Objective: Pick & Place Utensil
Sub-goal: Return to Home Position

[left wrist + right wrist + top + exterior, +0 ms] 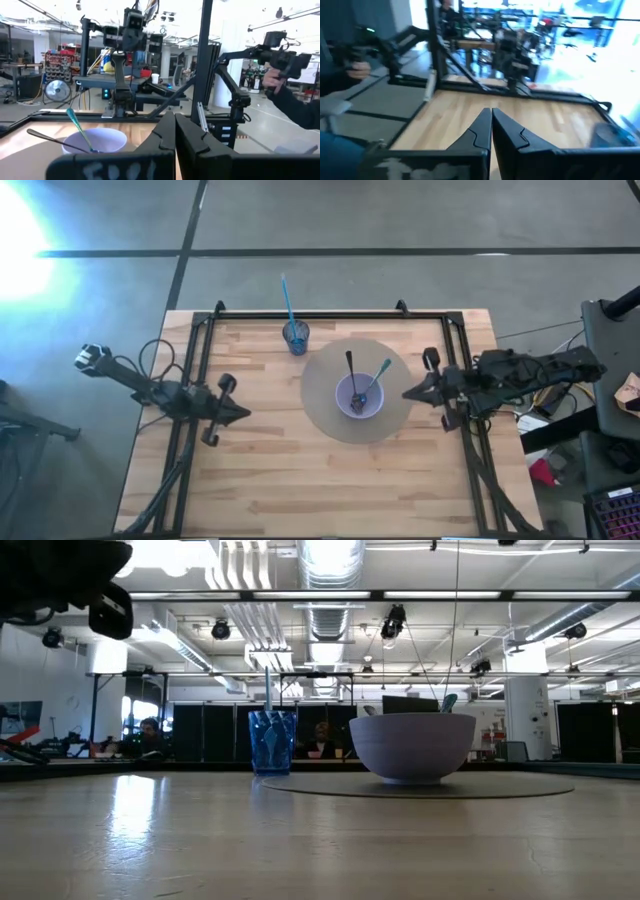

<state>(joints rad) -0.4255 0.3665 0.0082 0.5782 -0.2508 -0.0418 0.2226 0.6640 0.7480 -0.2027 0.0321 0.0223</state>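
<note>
A pale lilac bowl stands on a round grey mat right of the table's middle. A dark spoon and a teal-handled utensil lean in it with their ends on the bowl's bottom. A blue cup with a blue utensil upright in it stands toward the far edge. My left gripper is shut and empty, left of the mat. My right gripper is shut and empty at the mat's right edge. The bowl also shows in the left wrist view.
A black frame runs along the table's far edge and down both sides. In the wrist views a person's hand holds a controller beyond the table. Bare wood lies toward the near edge.
</note>
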